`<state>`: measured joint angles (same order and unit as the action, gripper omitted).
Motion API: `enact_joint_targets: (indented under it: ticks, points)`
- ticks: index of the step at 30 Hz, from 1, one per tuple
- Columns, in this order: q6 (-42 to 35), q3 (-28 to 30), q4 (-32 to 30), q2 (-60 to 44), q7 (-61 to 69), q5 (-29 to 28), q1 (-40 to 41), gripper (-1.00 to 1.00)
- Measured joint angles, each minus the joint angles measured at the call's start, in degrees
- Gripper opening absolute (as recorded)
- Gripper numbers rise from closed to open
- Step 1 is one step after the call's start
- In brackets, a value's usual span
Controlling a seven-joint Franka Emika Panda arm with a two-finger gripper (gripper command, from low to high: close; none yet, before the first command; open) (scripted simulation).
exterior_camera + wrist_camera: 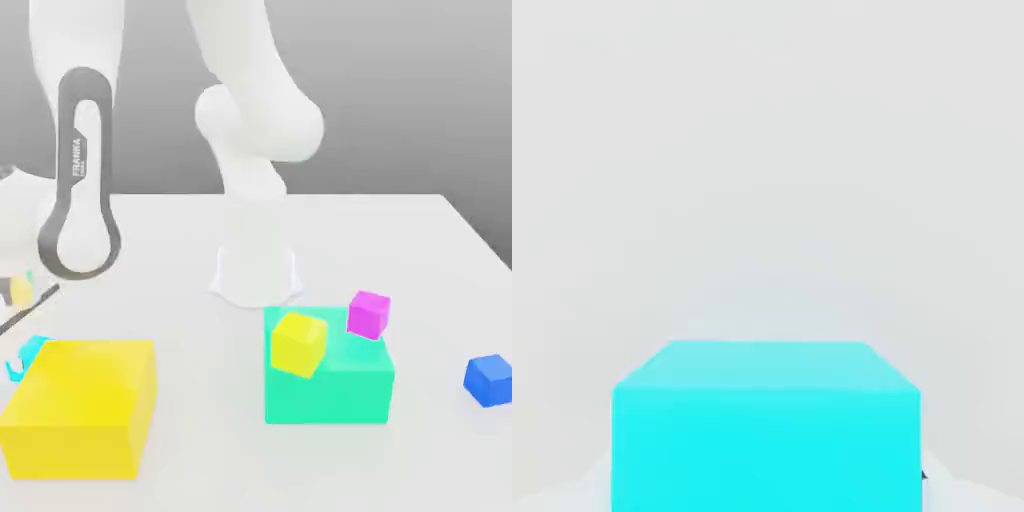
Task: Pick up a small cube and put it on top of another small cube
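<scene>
The small cyan cube [36, 347] lies on the white table at the exterior view's left, just behind the big yellow block [82, 405], which hides part of it. In the hand view the same cyan cube [766, 425] fills the lower middle from very close, with bare table beyond it. My arm's last links [82, 175] reach down toward that spot. The hand itself lies mostly past the exterior view's left edge.
A large teal-green block [330, 385] stands in the middle, with a small tilted yellow cube [298, 343] on its top and a small magenta cube [368, 314] at its far corner. A small dark blue cube [489, 379] rests at the right. The robot base [255, 275] stands behind.
</scene>
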<state>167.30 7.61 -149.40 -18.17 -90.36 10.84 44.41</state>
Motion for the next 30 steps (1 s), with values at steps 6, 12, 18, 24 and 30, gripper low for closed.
enact_joint_targets:
  ticks: [6, 12, 18, 24, 30]
  points:
    - [-8.3, 3.6, -0.5, 11.0, -5.1, -7.9, -2.4, -1.00]
    - [-17.1, -2.8, -1.9, 23.1, -16.8, -10.4, -13.0, -1.00]
    - [-25.9, -12.3, -4.2, 35.0, -26.8, -7.9, -21.3, -1.00]
    - [-34.5, -21.9, -7.5, 46.3, -35.8, -2.4, -31.6, -1.00]
    - [-30.3, -26.9, -13.4, 44.7, -40.8, 1.5, -36.2, -1.00]
